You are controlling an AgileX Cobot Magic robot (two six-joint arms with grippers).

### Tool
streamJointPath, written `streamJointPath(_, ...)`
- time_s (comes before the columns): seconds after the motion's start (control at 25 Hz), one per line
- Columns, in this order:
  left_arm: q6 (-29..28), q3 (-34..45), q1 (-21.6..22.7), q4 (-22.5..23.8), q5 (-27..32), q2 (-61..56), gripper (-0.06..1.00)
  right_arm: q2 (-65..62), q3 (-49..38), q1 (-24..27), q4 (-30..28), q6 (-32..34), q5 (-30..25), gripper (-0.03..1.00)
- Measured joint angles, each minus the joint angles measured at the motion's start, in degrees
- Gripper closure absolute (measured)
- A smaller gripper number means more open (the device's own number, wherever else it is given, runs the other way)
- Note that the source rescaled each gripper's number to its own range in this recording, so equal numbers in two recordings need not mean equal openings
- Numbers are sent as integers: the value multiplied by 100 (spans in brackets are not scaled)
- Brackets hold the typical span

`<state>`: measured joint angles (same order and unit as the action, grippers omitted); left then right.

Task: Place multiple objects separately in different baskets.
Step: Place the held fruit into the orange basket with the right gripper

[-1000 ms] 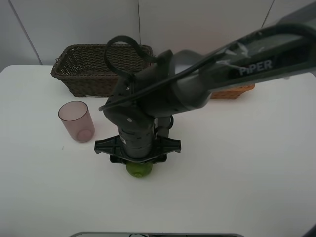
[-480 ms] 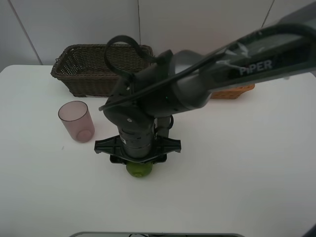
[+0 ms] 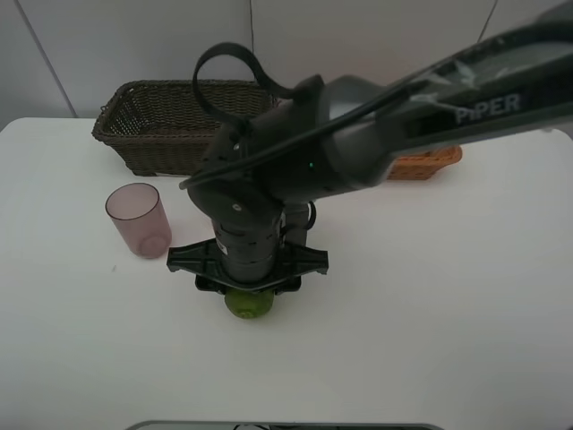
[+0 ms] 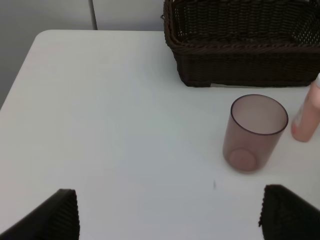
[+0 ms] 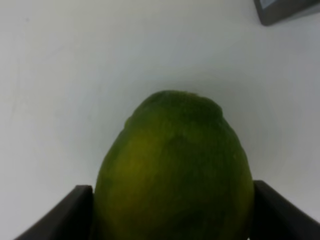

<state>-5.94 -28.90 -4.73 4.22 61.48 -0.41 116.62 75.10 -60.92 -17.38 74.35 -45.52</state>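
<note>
My right gripper (image 3: pixel 248 291) reaches across to the middle of the table and is shut on the green round fruit (image 3: pixel 249 305). In the right wrist view the fruit (image 5: pixel 175 170) fills the gap, with both dark fingers against its sides. The mauve cup (image 3: pixel 139 219) stands upright left of it, in front of the dark brown basket (image 3: pixel 143 116). Behind the arm only a corner of the light orange basket (image 3: pixel 430 164) shows. My left gripper (image 4: pixel 170 215) is open and empty, well short of the cup (image 4: pixel 255 132). A pink bottle (image 4: pixel 307 117) stands beside the cup.
The right arm's body covers the table's centre and hides the bottle and most of the orange basket in the exterior view. The white table (image 3: pixel 430 313) runs to a grey wall behind the baskets. A dark grey edge (image 3: pixel 277 425) lies at the front.
The right arm has shifted slightly, and the green fruit has moved a little left and back with it. The cable loop above the arm has swung. The cup and baskets stay put.
</note>
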Motion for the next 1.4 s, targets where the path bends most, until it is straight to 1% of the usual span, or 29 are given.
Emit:
streamJointPath(0.12, 0, 0, 0, 0, 0, 0, 2, -278, 0, 0, 148, -224, -29, 41)
streamJointPath(0.28, 0, 0, 0, 0, 0, 0, 2, -753, 0, 0, 359, -994, -175, 41)
streamJointPath(0.4, 0, 0, 0, 0, 0, 0, 2, -1128, 0, 23, 418, -1373, -348, 41)
streamJointPath(0.52, 0, 0, 0, 0, 0, 0, 2, -1490, 0, 180, 436, -1769, -540, 41)
streamJointPath(0.6, 0, 0, 0, 0, 0, 0, 2, -1733, -21, 349, 436, -2103, -750, 41)
streamJointPath(0.72, 0, 0, 0, 0, 0, 0, 2, -2092, -195, 669, 418, -2720, -925, 41)
streamJointPath(0.84, 0, 0, 0, 0, 0, 0, 2, -2468, -455, 1058, 319, -3129, -991, 41)
streamJointPath(1.0, 0, 0, 0, 0, 0, 0, 2, -2866, -605, 1685, 1, -3527, -981, 41)
streamJointPath(1.08, 0, 0, 0, 0, 0, 0, 2, -2929, -619, 1990, -140, -3754, -859, 41)
streamJointPath(1.2, 0, 0, 0, 0, 0, 0, 2, -2917, -619, 2382, -183, -4046, -381, 41)
streamJointPath(1.32, 0, 0, 0, 0, 0, 0, 2, -2784, -619, 2712, -215, -4165, 425, 41)
streamJointPath(1.4, 0, 0, 0, 0, 0, 0, 2, -2613, -619, 2914, -306, -4190, 1054, 41)
